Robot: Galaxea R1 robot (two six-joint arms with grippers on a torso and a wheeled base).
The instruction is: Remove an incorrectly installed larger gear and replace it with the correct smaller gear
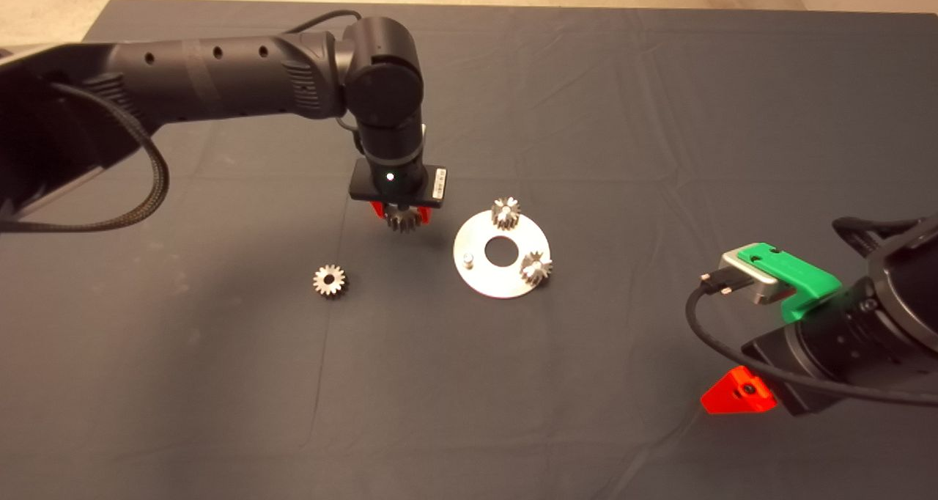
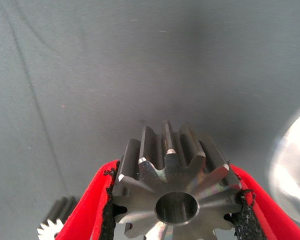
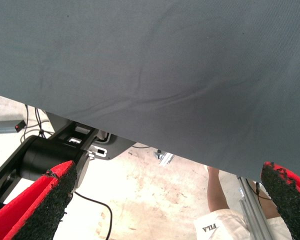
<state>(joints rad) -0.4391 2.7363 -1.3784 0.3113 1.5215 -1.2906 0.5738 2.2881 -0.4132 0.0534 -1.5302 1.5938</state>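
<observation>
While the right pincer (image 1: 736, 397) is parked spread, the larger gear (image 1: 404, 218) is pinched aloft by the left pincer (image 1: 400, 212) beside the plate (image 1: 476, 276).

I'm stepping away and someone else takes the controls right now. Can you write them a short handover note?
Left claw: shut on the larger gear, held above the mat just left of the round plate.
Right claw: open, parked at the lower right edge.
Plate: two gears seated, one peg bare.
Smaller gear: lying on the mat, left of the plate.
Done: wrong gear removed.
Left: set it down, pick up the smaller gear, fit it on the bare peg.
</observation>
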